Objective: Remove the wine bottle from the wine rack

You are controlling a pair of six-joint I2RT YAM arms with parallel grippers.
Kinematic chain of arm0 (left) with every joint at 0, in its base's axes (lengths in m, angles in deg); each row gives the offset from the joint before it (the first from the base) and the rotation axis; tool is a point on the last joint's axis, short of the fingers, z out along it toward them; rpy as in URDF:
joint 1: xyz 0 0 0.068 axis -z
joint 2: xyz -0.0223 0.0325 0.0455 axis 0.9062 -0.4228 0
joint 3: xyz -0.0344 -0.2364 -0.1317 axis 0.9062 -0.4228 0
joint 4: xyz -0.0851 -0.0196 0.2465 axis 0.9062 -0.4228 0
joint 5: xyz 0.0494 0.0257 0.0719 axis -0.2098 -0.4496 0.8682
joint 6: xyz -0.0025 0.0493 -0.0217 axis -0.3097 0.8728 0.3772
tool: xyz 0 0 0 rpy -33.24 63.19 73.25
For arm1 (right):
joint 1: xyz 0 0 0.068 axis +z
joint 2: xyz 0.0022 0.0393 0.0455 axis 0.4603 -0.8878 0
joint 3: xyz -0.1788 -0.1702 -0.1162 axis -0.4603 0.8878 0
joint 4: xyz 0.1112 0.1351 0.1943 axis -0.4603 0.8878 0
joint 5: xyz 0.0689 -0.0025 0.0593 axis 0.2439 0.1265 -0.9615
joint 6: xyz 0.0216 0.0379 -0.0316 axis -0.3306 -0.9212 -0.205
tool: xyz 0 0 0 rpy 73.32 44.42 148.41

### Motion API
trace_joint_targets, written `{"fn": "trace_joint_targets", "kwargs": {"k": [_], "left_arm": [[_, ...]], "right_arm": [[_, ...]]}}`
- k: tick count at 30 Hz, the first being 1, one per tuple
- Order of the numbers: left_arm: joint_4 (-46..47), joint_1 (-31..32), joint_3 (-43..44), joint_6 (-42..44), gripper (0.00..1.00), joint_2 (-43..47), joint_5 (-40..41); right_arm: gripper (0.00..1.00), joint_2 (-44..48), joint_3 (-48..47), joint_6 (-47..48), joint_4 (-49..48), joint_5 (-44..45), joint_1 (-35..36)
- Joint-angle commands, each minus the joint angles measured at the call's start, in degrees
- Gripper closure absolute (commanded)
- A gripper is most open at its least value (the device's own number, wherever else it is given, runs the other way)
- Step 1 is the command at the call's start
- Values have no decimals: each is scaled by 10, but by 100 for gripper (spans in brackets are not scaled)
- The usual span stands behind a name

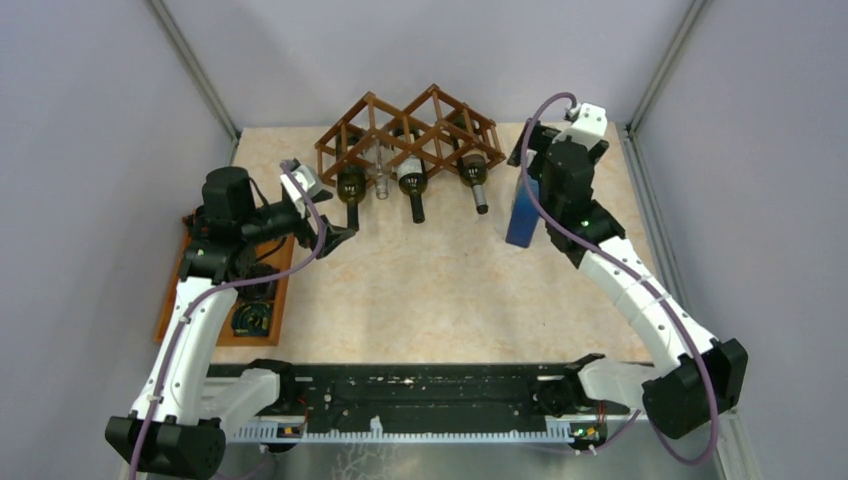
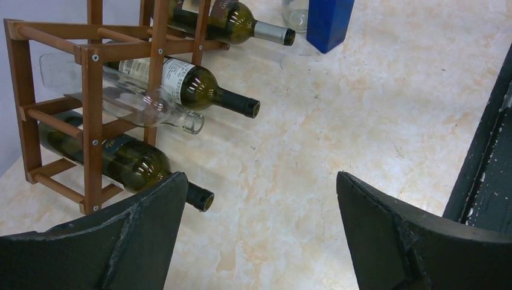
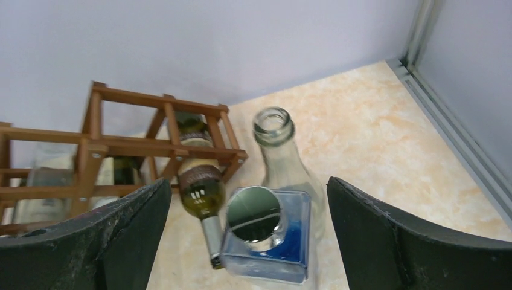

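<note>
Hanging spread wide, my left pincer (image 2: 259,181) is near the wine bottle (image 2: 130,160) in the wine rack (image 2: 92,109); my right pincer (image 3: 247,184), spread wide too, is over a blue bottle (image 3: 290,241).

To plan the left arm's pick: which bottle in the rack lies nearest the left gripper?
The dark green bottle at the rack's left end, its neck next to the left gripper. The clear bottle and two other dark bottles lie farther right.
</note>
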Motion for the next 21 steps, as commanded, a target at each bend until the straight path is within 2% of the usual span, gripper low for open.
{"fn": "trace_joint_targets", "kwargs": {"k": [1, 9, 15, 21], "left_arm": [[29, 3, 17, -41, 1, -3, 1], [34, 3, 35, -59, 1, -12, 8], [28, 3, 30, -49, 1, -4, 9], [27, 2, 29, -47, 1, -1, 8]], "right_arm": [[2, 18, -74, 7, 24, -29, 40], [15, -73, -178, -14, 100, -203, 102], [31, -187, -217, -28, 170, -208, 113], [34, -267, -217, -39, 179, -164, 112]]}}
